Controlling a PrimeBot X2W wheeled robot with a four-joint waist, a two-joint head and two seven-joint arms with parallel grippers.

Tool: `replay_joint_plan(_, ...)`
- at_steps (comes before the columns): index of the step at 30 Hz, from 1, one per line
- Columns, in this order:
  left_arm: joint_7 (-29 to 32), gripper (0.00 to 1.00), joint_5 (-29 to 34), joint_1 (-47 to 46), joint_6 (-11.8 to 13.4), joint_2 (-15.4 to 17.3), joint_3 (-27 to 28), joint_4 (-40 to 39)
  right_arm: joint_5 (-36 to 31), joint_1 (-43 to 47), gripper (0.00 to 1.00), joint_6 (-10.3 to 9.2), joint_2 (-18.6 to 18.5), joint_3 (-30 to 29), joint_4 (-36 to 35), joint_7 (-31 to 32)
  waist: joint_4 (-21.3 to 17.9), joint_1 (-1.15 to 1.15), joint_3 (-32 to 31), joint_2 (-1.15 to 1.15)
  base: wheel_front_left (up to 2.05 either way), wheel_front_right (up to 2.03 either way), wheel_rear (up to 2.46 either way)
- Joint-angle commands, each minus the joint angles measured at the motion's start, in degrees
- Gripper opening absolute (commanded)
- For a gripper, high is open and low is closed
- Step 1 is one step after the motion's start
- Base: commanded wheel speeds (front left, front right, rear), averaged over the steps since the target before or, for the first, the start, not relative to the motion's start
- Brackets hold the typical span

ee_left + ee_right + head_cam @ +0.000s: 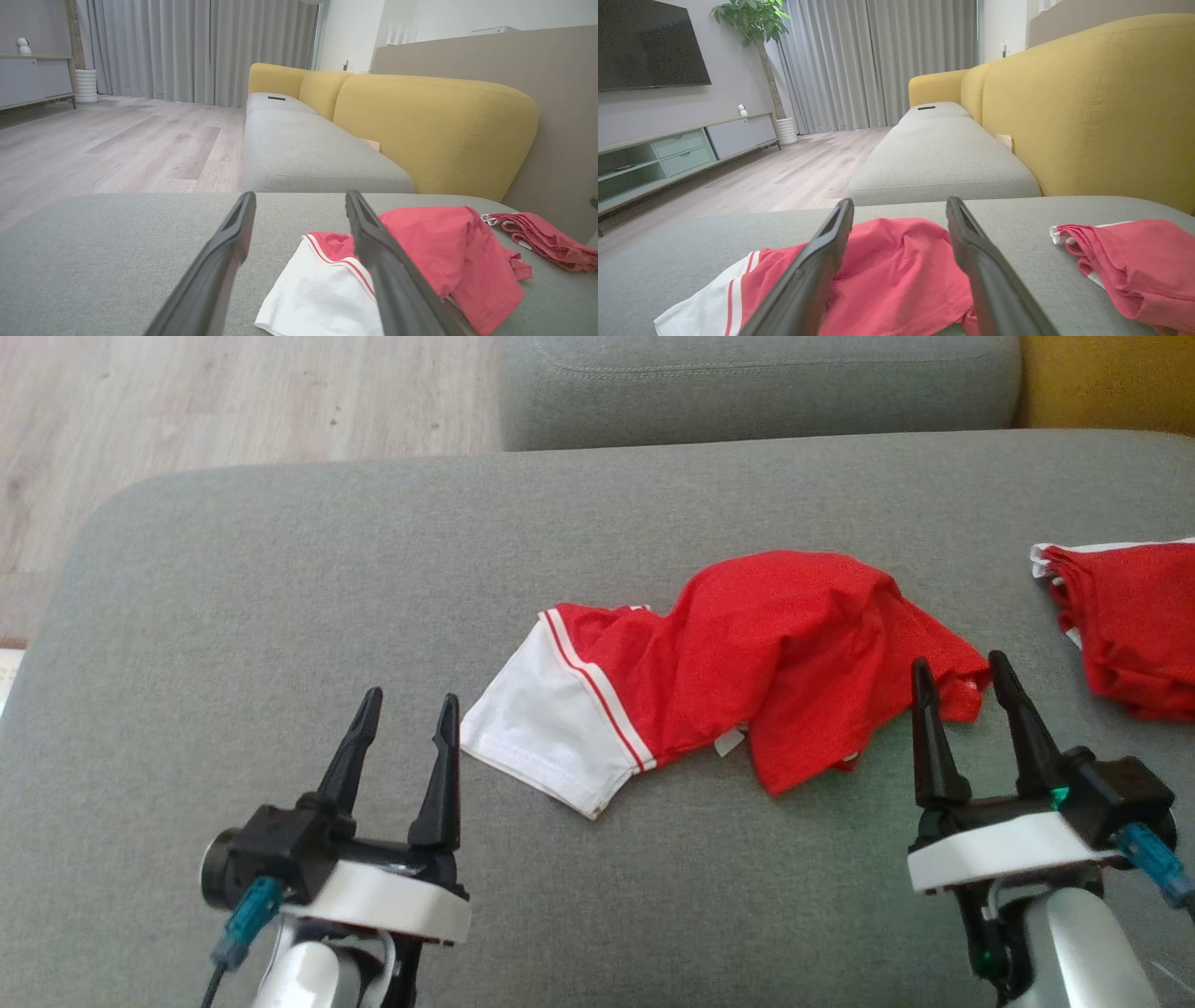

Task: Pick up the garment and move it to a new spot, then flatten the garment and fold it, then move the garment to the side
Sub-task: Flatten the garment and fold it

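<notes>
Jaws of the left gripper [412, 695] and the right gripper [961, 660] are standing wide apart, gripping nothing; both are hovering over the grey sofa cushion [280, 569]; the crumpled red-and-white garment [747, 644] is lying between them, its red edge just beside the right jaws; a second red garment [1130, 625] is lying farther right. Judged step: pickup, not yet begun; the next move is calling for lowering and closing on cloth.

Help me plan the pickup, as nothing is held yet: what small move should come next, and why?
Probably ease the right gripper forward and down onto the near red edge of the crumpled garment. Its jaws stand open with that edge just at its tips, and the garment lies loose on the grey cushion. The left gripper, also open, waits near the white end.
</notes>
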Motion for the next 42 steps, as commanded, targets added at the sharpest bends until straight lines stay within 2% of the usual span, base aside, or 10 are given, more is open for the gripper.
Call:
replay_joint_plan(1, -0.3, 1.00, 0.6, -2.2, -0.7, -0.4, 2.5, -2.1, 0.3, -0.8, 1.00, 0.39, -0.2, 1.5, -2.1, 0.2, 0.4, 0.00, 0.2, 0.00, 0.00, 0.00, 0.00)
replay_joint_plan(6, -0.3, 1.00, 1.5, -3.4, -2.2, -1.3, 3.7, -2.1, -0.9, -1.8, 1.00, 0.39, -0.2, 5.3, -2.2, 0.7, 1.9, 0.00, 1.3, 0.00, 0.00, 0.00, 0.00)
replay_joint_plan(13, -0.3, 1.00, 2.1, -4.8, -3.1, -1.8, 3.7, -1.5, -3.2, -5.7, 1.00, 0.39, -0.2, 16.6, 1.1, 2.9, 5.2, 0.00, 4.3, 0.00, 0.00, 0.00, 0.00)
replay_joint_plan(15, -0.3, 1.00, 1.8, -5.1, -3.1, -1.9, 3.3, -1.0, -4.5, -8.2, 1.00, 0.39, -0.2, 20.7, 5.3, 3.9, 6.7, 0.00, 5.6, 0.00, 0.00, 0.00, 0.00)
replay_joint_plan(23, -0.3, 1.00, 0.0, -6.9, -2.0, -1.9, 1.3, -0.8, -6.5, -15.3, 1.00, 0.39, -0.5, 28.5, 19.5, 6.2, 10.6, 0.00, 8.3, 0.00, 0.00, 0.00, 0.00)
replay_joint_plan(31, -0.3, 1.00, -0.8, -7.3, -0.9, -2.0, 0.4, -0.4, -5.6, -19.1, 1.00, 0.39, -1.0, 31.9, 30.7, 6.5, 11.8, 0.00, 8.7, 0.00, 0.00, 0.00, 0.00)
replay_joint_plan(32, -0.3, 1.00, -0.8, -7.2, -0.8, -2.0, 0.4, -0.3, -5.2, -19.4, 0.20, 0.39, -1.0, 31.9, 31.3, 5.8, 11.7, 0.00, 8.5, 0.00, 0.00, 0.00, 0.00)
replay_joint_plan(33, -0.3, 1.00, -0.9, -7.1, -0.7, -2.0, 0.5, -0.2, -4.9, -19.8, 0.00, 0.39, -1.0, 31.7, 31.7, 4.9, 11.5, 0.00, 8.3, 0.00, 0.00, 0.00, 0.00)
replay_joint_plan(38, -0.3, 1.00, -0.8, -7.0, -1.3, -2.0, 0.2, 0.3, -4.6, -22.2, 0.00, 0.39, -1.1, 30.0, 32.2, 1.0, 10.3, 0.00, 7.2, 0.00, 0.00, 0.00, 0.00)
replay_joint_plan(42, -0.3, 1.00, -1.0, -6.9, -1.1, -2.0, 0.3, 0.2, -4.3, -24.8, 0.00, 0.39, -2.6, 28.4, 30.2, -0.2, 9.4, 0.00, 6.5, 0.00, 0.00, 0.00, 0.00)
